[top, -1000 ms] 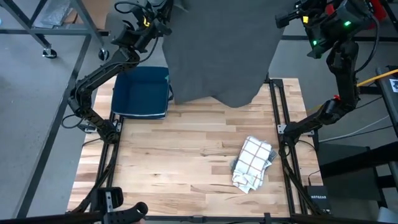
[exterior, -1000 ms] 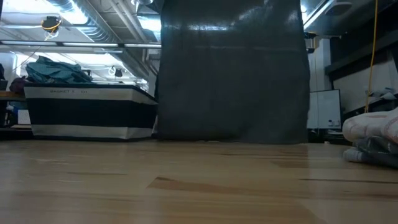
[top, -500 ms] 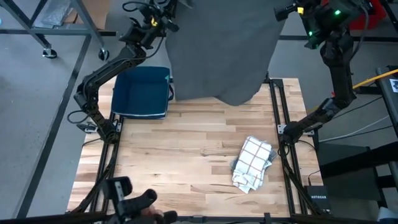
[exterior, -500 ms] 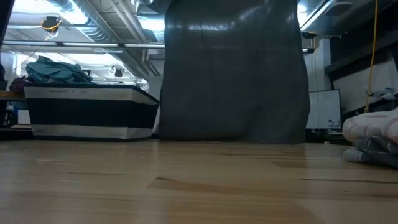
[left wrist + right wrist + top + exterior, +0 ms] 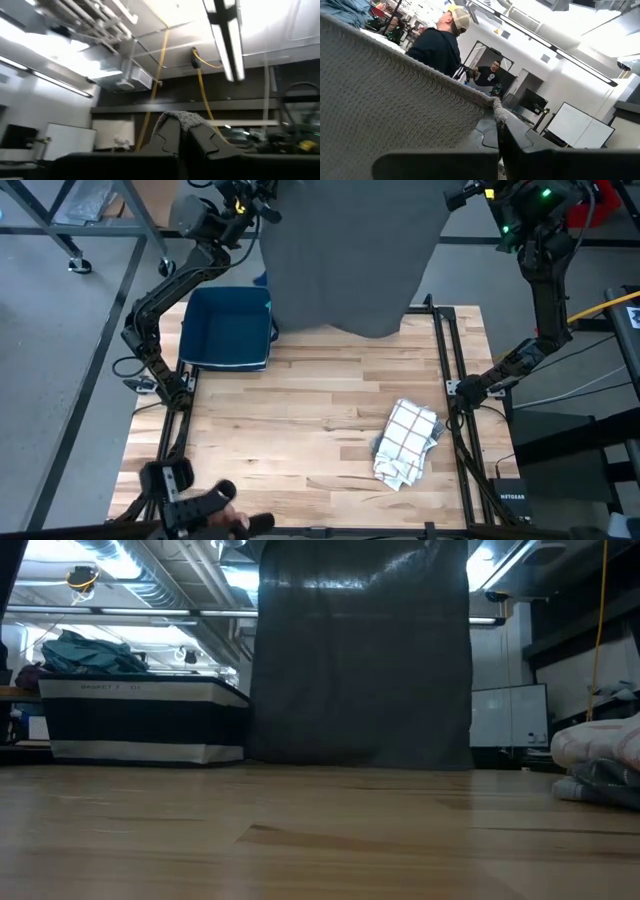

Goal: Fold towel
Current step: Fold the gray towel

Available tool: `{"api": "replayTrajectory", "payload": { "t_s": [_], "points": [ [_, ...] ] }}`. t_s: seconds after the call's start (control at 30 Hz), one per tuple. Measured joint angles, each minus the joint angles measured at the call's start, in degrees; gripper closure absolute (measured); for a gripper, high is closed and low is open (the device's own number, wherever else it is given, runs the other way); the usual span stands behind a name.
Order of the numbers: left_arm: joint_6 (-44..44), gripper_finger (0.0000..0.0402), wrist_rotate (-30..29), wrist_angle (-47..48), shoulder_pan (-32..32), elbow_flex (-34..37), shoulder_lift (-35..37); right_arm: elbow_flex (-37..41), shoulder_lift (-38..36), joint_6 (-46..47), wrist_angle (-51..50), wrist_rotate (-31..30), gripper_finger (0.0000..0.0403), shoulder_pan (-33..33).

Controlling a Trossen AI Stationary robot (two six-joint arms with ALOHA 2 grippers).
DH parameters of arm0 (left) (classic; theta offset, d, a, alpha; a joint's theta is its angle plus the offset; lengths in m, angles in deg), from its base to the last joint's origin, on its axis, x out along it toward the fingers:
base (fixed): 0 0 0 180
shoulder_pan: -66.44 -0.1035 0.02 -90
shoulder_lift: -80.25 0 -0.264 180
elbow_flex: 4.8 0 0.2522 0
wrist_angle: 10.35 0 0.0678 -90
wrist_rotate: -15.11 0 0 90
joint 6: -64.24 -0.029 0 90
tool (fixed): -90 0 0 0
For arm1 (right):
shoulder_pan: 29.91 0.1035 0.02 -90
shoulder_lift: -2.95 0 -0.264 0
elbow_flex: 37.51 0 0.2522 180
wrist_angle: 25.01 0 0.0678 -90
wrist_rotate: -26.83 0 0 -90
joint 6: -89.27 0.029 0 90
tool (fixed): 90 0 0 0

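A dark grey towel (image 5: 350, 250) hangs spread between my two raised grippers over the table's far edge. In the low view the grey towel (image 5: 360, 650) is a broad curtain, and its lower edge (image 5: 360, 764) reaches down to about table level at the far edge. My left gripper (image 5: 258, 198) is shut on the towel's upper left corner. My right gripper (image 5: 458, 196) is shut on its upper right corner. Whether the lower edge touches the table, I cannot tell. My left gripper pinches a corner of the towel (image 5: 182, 119) between its two shut fingers (image 5: 167, 137); a small tuft of cloth stands out past their tips. The fingers slant upward, and the towel hangs below them. My right gripper pinches the other top corner (image 5: 496, 107) between its shut fingers (image 5: 517, 137). The top edge (image 5: 420, 75) runs off fairly straight toward the other arm, and the cloth hangs below it.
A dark blue basket (image 5: 228, 328) stands at the table's far left. A folded white checked towel (image 5: 408, 442) lies on the wood right of centre; the low view shows this checked towel (image 5: 600, 765) at its right edge. A dark hand-held device (image 5: 200, 505) lies at the near left edge.
Both grippers have gone a little toward the table's far edge, staying shut on the towel's corners. The hanging towel has gone with them, its lower end drawn back toward the far edge. In the low view its right side has come in, so it looks narrower.
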Motion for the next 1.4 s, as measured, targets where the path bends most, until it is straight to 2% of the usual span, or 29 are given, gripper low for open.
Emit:
{"api": "replayTrajectory", "payload": {
  "t_s": [0.1, 0.23, 0.37, 0.47, 0.57, 0.63, 0.7, 0.77, 0.83, 1.07, 1.23, 1.4],
  "points": [
    [3.6, 0.0401, 5.8, 1.2, 0.2, -0.2, 0.0, 0.0, -0.9, 0.0, -3.7, -0.2, 0.0401, 0.0],
    [8.8, 0.0401, 13.1, 6.3, 1.5, -0.3, 0.7, 0.0, -3.9, 2.1, -16.1, 0.1, 0.0401, 0.0],
    [12.0, 0.0401, 19.9, 13.8, 3.8, -0.3, 2.7, 0.0, -7.9, 14.0, -27.5, 7.9, 0.0401, -0.1],
    [10.8, 0.0401, 23.7, 22.1, 6.5, -0.4, 4.9, 0.0, -11.2, 19.9, -33.0, 12.7, 0.0401, 0.0],
    [6.5, 0.0401, 24.2, 30.1, 9.7, -0.4, 7.0, 0.0, -14.4, 22.4, -36.9, 14.6, 0.0401, 0.0],
    [4.0, 0.0401, 24.2, 32.3, 11.7, -0.3, 8.2, 0.0, -16.1, 24.1, -37.5, 16.3, 0.0401, 0.0],
    [1.8, 0.0401, 23.2, 31.3, 13.1, -0.3, 9.4, 0.0, -17.5, 26.3, -36.4, 20.1, 0.0401, 0.0],
    [-0.8, 0.0401, 19.1, 29.7, 14.0, -0.3, 10.5, -0.1, -18.3, 28.7, -33.3, 22.6, 0.0401, 0.0],
    [-2.7, 0.0401, 14.2, 28.4, 14.1, -0.3, 10.9, -0.1, -18.4, 29.9, -29.7, 23.0, 0.0401, 0.0],
    [-11.0, 0.0401, 2.7, 21.5, 13.4, -0.3, 9.8, 0.0, -15.0, 29.1, -14.8, 22.0, 0.0401, 0.0],
    [-12.0, 0.0401, 1.0, 14.1, 11.3, -0.3, 7.9, 0.0, -10.4, 27.0, -9.1, 20.7, 0.0401, 0.0],
    [-10.9, 0.0401, -0.9, 11.6, 8.4, -0.3, 6.4, 0.1, -6.3, 23.3, -8.2, 14.6, 0.0401, 0.0]
  ]
}}
